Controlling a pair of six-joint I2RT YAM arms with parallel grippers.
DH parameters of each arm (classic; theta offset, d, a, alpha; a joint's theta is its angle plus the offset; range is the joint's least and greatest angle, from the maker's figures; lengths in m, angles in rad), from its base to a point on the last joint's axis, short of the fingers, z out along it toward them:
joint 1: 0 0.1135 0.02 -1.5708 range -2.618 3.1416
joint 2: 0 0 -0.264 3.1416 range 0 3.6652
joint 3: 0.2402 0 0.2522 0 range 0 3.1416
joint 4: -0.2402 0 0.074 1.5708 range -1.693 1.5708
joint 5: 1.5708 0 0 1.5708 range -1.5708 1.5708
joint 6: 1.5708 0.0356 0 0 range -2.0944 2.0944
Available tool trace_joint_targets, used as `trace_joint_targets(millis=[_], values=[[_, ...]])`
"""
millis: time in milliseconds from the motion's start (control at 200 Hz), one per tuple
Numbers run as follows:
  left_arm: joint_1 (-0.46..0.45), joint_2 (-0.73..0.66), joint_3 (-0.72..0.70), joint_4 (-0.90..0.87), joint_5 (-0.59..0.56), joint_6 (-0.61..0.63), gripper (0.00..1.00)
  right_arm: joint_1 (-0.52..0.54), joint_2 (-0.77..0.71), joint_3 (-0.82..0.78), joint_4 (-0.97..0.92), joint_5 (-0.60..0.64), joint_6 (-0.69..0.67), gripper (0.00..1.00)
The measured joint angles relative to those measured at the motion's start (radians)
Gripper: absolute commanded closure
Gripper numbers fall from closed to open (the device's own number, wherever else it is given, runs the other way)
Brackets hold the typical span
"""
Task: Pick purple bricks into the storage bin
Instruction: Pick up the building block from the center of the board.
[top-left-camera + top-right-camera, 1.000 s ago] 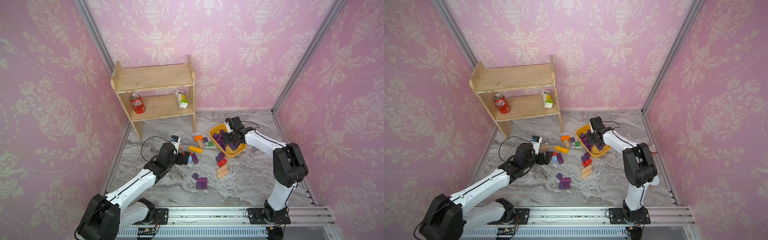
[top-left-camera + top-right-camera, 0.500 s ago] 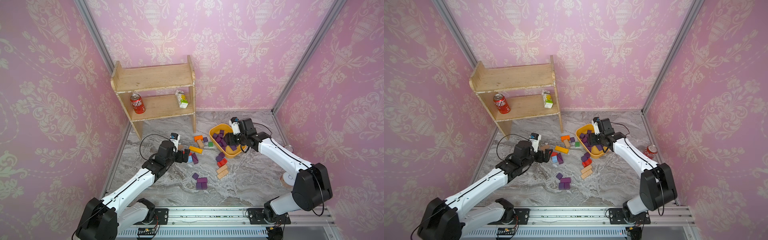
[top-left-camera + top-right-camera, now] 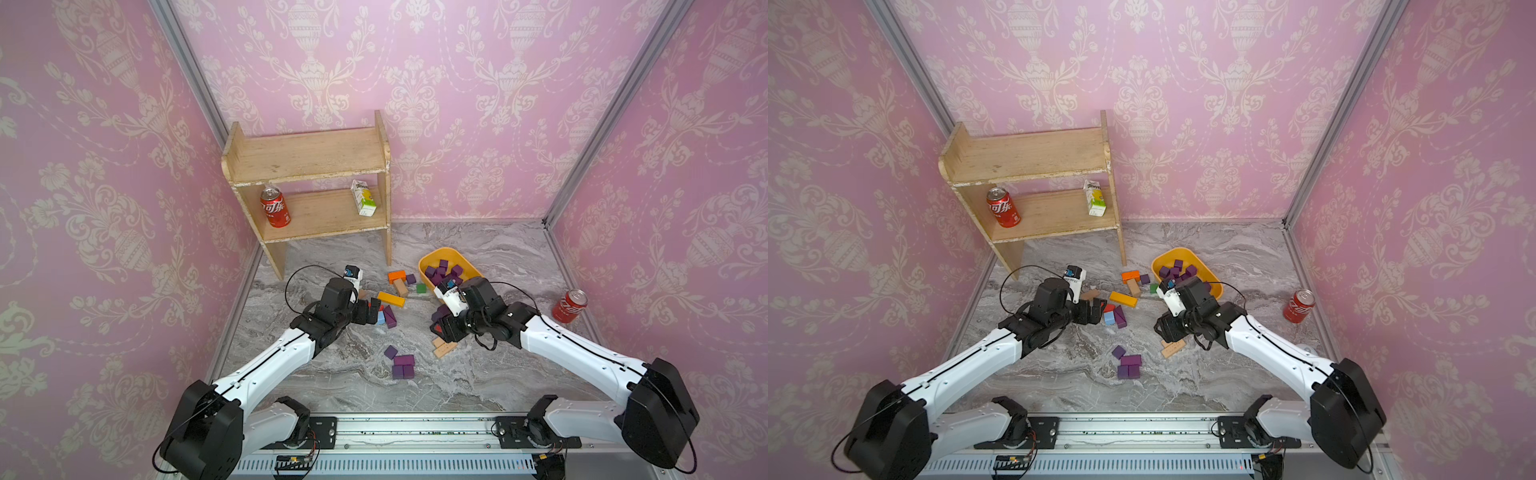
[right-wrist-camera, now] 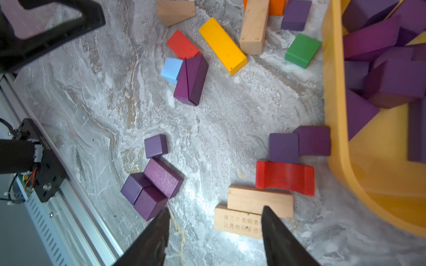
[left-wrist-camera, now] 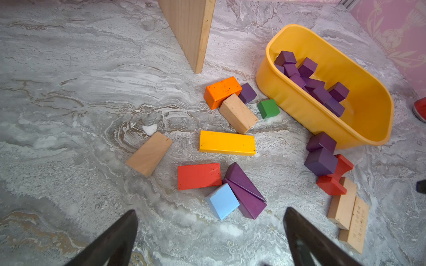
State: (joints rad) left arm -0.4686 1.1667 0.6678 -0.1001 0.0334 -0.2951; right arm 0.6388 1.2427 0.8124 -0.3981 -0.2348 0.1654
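Note:
The yellow storage bin (image 3: 444, 250) (image 5: 288, 99) lies at the back right and holds several purple bricks (image 3: 444, 272) (image 5: 309, 66). More purple bricks lie on the floor: a cluster of three (image 3: 401, 365) (image 4: 152, 184), a pair of wedges (image 5: 246, 195), a small cube (image 5: 247, 92) and two cubes (image 4: 299, 142) by the bin's near end. My left gripper (image 5: 211, 209) is open and empty, just short of the wedges. My right gripper (image 4: 216, 208) hangs open and empty over the floor, between the cluster of three and the tan bars (image 4: 260, 200).
A wooden shelf (image 3: 307, 166) at the back left holds a cola can (image 3: 274, 206) and a carton (image 3: 363, 198). Another can (image 3: 569, 306) stands at the right wall. Orange (image 5: 222, 92), yellow (image 5: 227, 142), red (image 5: 199, 176), blue (image 5: 222, 203) and green (image 5: 268, 108) blocks lie among the purple ones.
My right arm has drawn back from over the bin toward the front and now hangs over the floor by the red and tan blocks. The left arm has hardly moved.

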Motion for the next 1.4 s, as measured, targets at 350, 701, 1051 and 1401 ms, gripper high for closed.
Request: trace_joint_targets(millis=[350, 701, 1051, 1401], values=[[0.000, 0.017, -0.001, 0.008, -0.024, -0.031, 0.01, 0.228, -0.047, -0.075, 0.008, -0.013, -0.043, 0.37], [0.000, 0.010, -0.032, 0.032, -0.040, -0.037, 0.01, 0.366, 0.055, -0.090, 0.035, 0.023, -0.101, 0.39], [0.000, -0.026, -0.055, 0.032, -0.044, -0.037, 0.01, 0.396, 0.235, -0.013, 0.037, 0.052, -0.147, 0.43], [0.000, -0.055, -0.070, 0.031, -0.067, -0.037, 0.01, 0.404, 0.303, 0.024, 0.048, 0.082, -0.151, 0.46]])
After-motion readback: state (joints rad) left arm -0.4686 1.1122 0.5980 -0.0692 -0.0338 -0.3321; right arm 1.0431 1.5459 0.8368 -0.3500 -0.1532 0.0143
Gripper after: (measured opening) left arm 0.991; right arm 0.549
